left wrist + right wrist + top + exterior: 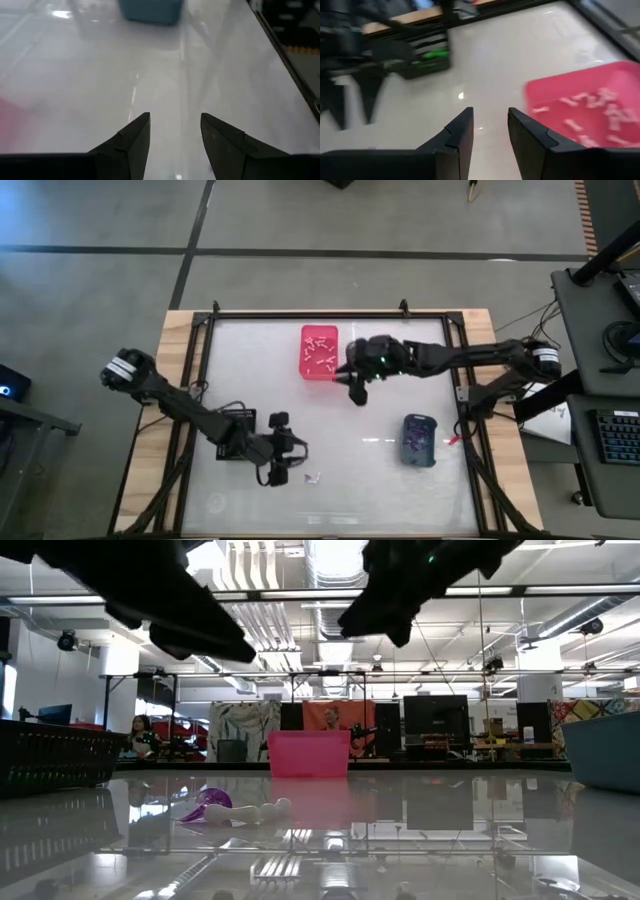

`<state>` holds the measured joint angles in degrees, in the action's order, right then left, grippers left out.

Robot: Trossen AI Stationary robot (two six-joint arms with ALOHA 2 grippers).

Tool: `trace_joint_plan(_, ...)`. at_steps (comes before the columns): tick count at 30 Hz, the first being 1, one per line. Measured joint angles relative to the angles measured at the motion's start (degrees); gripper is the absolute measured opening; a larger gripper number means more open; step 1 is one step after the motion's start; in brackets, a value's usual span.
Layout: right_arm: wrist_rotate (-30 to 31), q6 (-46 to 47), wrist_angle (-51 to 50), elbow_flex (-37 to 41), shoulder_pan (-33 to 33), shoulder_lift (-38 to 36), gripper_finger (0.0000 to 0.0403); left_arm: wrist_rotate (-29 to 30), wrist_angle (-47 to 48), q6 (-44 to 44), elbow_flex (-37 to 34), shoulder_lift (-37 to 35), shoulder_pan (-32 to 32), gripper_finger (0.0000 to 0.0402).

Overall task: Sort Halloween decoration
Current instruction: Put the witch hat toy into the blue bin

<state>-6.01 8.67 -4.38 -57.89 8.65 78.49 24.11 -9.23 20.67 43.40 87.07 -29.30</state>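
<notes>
Right gripper [357, 395], fingers apart and empty, hangs just beside the pink bin [319, 352]; left gripper [280, 474], fingers apart, could scatter the nearby pieces [313, 477]

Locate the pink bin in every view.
High view: pink bin at table's far middle, beside the right gripper.
Low view: centre, far across the table.
Left wrist view: not identifiable.
Right wrist view: right side, white pieces inside.
Shared landmark: right gripper.
</notes>
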Motion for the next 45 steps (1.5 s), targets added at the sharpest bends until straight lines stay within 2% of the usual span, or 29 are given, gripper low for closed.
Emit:
trace_joint_plan(4,0.24,0.96,-0.60,0.26,-5.28,-1.46,0.0111,-1.34,-1.30,-1.93,1.55,3.99,-1.23,0.0158)
trace_joint_plan(7,3.15,1.17,-0.94,0.28,-9.29,-1.61,0.0111,-1.83,-1.40,-3.53,2.50,6.68,-1.57,0.0158)
trace_joint_plan(12,8.95,1.45,-1.46,0.55,-15.28,-1.01,0.0111,-7.60,-2.73,-4.08,4.24,10.94,-1.66,0.0158)
trace_joint_plan(18,10.79,2.88,-1.32,0.57,-19.99,-0.69,0.0111,-13.18,-3.80,-4.09,5.70,13.82,-1.66,0.0158)
trace_joint_plan(27,12.69,4.21,-1.34,0.57,-21.78,-0.64,0.0111,-15.14,-3.39,-8.59,5.26,15.23,-1.49,0.0158)
trace_joint_plan(45,14.70,4.21,-1.34,0.57,-21.80,-0.62,0.0111,-14.22,-3.46,-5.32,4.67,19.03,-0.68,0.0154)
